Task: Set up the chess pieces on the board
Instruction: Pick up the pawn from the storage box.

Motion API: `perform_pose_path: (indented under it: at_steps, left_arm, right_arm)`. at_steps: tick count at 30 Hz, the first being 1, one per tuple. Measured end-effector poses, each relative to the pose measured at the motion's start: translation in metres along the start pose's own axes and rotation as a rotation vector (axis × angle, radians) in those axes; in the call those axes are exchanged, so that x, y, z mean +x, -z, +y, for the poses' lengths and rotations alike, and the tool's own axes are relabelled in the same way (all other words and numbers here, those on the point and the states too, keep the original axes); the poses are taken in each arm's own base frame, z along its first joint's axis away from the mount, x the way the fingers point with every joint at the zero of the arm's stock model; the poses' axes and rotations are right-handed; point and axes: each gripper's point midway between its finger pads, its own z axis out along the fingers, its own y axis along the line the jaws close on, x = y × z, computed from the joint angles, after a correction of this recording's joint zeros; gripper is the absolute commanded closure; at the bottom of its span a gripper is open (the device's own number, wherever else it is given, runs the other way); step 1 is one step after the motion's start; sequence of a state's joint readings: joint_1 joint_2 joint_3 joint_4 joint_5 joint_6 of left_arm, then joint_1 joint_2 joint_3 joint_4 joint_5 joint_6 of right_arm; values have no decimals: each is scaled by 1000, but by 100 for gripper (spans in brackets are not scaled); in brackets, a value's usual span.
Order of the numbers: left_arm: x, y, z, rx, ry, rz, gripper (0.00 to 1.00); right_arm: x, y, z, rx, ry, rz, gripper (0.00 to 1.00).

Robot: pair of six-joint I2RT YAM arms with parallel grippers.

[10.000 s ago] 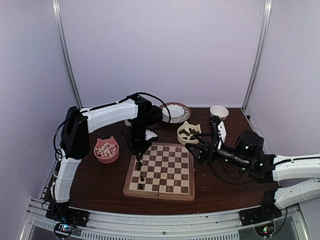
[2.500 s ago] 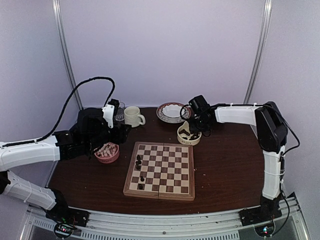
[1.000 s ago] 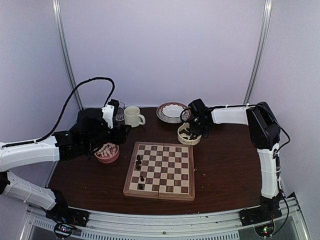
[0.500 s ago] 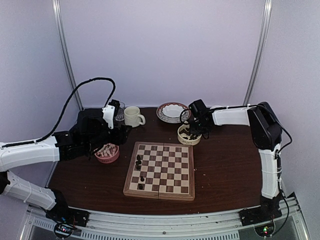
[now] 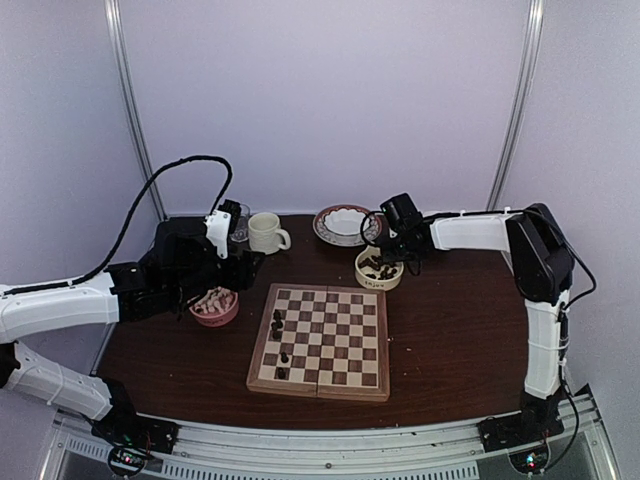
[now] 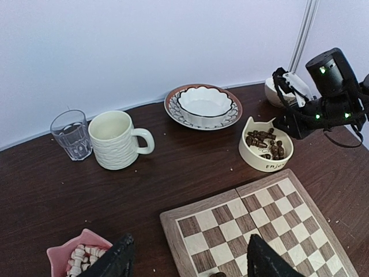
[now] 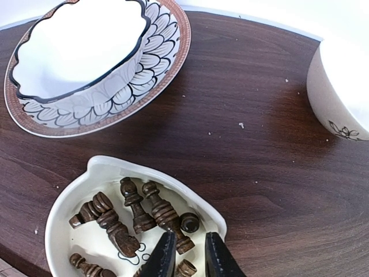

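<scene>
The board [image 5: 335, 345] lies in the middle of the table with several dark chess pieces [image 5: 277, 322] standing on its left side. More dark chess pieces [image 7: 164, 216] lie in a cream cat-shaped bowl [image 7: 109, 168], which the top view shows behind the board [image 5: 379, 270]. My right gripper [image 7: 190, 258] hangs over this bowl's right edge. Its jaws stand narrowly open, with a lying piece just below the gap. My left gripper [image 6: 190, 262] is wide open and empty above the board's far left corner [image 6: 173, 222].
A pink bowl [image 5: 213, 303] of pale pieces sits left of the board. At the back stand a cream mug [image 6: 118, 140], a glass [image 6: 72, 134], a patterned plate holding a white bowl [image 6: 203, 104] and a small white bowl [image 7: 346, 86].
The right gripper's jaws have narrowed and the arm has moved across and down to the cream bowl. The left arm has risen and opened its gripper wider.
</scene>
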State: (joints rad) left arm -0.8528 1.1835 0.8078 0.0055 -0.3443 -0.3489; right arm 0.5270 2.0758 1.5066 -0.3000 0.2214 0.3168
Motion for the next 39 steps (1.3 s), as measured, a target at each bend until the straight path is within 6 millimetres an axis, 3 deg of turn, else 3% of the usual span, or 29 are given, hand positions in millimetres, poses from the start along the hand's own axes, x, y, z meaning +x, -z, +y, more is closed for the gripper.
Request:
perform_pose_path:
  at_steps: [7,25,39]
  left_arm:
    - [2,-1,-1,3,-3,7,33]
    - [7,-2,-3,9,-17,25,33]
    - [7,-2,-4,11,-21,25,33]
  right_arm:
    - [-5,-5,1,14,1,-1,77]
    - [15,-32,-1,46,15,65,78]
    - [6,-35,0,48,-15,28,76]
